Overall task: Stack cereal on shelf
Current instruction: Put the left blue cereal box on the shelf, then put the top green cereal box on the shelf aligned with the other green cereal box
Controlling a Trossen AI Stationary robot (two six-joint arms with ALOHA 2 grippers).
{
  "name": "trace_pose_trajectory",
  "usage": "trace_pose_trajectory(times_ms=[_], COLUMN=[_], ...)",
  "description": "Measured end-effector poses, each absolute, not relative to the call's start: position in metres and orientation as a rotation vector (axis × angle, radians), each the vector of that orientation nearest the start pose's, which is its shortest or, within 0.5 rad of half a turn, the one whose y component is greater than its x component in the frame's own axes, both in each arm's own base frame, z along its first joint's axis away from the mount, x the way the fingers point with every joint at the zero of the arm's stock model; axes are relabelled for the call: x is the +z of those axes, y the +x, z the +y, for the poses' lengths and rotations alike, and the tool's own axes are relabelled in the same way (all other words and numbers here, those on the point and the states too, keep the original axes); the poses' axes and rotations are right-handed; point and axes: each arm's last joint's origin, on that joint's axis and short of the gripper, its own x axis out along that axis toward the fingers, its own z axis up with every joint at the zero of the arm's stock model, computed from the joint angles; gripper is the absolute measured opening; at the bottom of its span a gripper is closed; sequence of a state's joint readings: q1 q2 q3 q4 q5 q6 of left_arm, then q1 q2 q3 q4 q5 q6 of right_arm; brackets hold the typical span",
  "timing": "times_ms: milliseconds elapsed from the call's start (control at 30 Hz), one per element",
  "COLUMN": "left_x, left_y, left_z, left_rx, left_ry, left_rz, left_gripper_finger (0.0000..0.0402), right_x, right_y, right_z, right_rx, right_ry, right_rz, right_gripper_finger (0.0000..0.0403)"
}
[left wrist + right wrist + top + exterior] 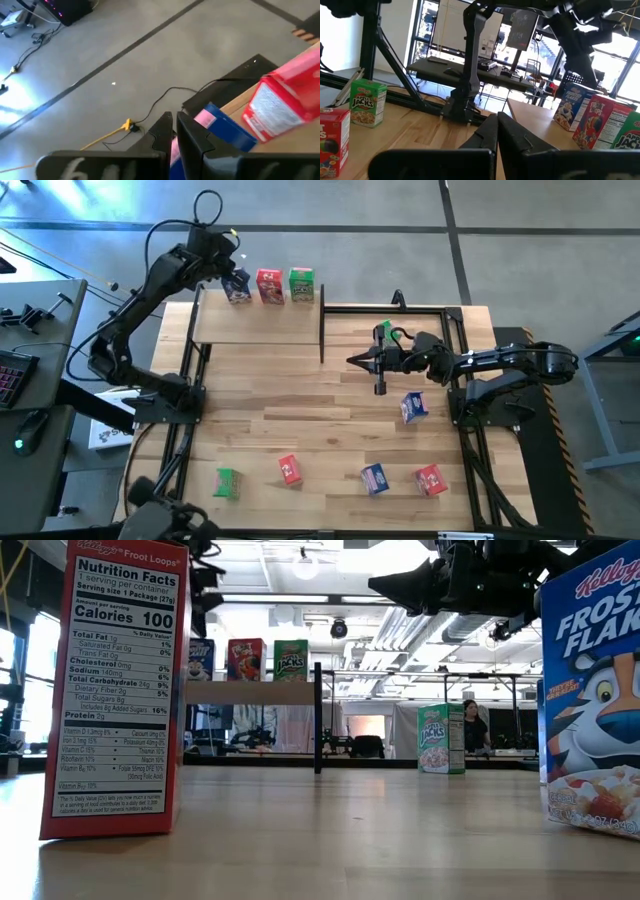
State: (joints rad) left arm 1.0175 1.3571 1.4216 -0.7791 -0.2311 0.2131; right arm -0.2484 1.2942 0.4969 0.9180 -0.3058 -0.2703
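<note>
Currently three small cereal boxes, blue (pixel 238 287), red (pixel 269 285) and green (pixel 301 284), stand on the light wooden plank shelf (pixel 258 327). Left gripper (pixel 232 272), fingers pressed together, sits against the blue box; a careless withdrawal could topple it. Right gripper (pixel 358 361), closed and empty, hovers mid-table.

Pale wooden shelf (pixel 258 326), black metal posts (pixel 322 335)

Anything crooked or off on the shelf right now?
Only the blue box on the shelf: it sits turned at an angle to the red box and green box beside it, by the left claw. Nothing looks spilled or crushed.
</note>
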Motion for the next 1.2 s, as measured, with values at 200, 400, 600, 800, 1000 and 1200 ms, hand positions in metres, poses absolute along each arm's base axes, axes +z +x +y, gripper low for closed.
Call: trace_pose_trajectory(times_ms=[200, 400, 600, 800, 1000, 1200], left_x=[0.359, 0.358, 0.359, 0.366, 0.392, 0.412], left_y=[0.146, 0.15, 0.15, 0.15, 0.145, 0.13], left_z=[0.257, 0.256, 0.254, 0.254, 0.245, 0.201], left_rx=[1.062, 0.987, 0.968, 0.982, 1.008, 0.92], left_ry=[-0.111, -0.097, -0.092, -0.081, -0.023, 0.013], left_rz=[0.876, 0.873, 0.871, 0.863, 0.773, 0.542], left_gripper_finger=[0.0019, 0.0019, 0.0019, 0.0019, 0.0019, 0.0019], right_x=[0.236, 0.236, 0.236, 0.236, 0.236, 0.236], right_y=[0.251, 0.251, 0.251, 0.251, 0.251, 0.251], right_z=[-0.055, -0.055, -0.055, -0.055, -0.055, -0.055], right_rx=[0.041, 0.041, 0.041, 0.041, 0.042, 0.042], right_ry=[-0.303, -0.303, -0.303, -0.303, -0.303, -0.286], right_rz=[-0.123, -0.123, -0.123, -0.123, -0.123, -0.123], right_gripper_finger=[0.0, 0.0, 0.0, 0.0, 0.0, 0.0])
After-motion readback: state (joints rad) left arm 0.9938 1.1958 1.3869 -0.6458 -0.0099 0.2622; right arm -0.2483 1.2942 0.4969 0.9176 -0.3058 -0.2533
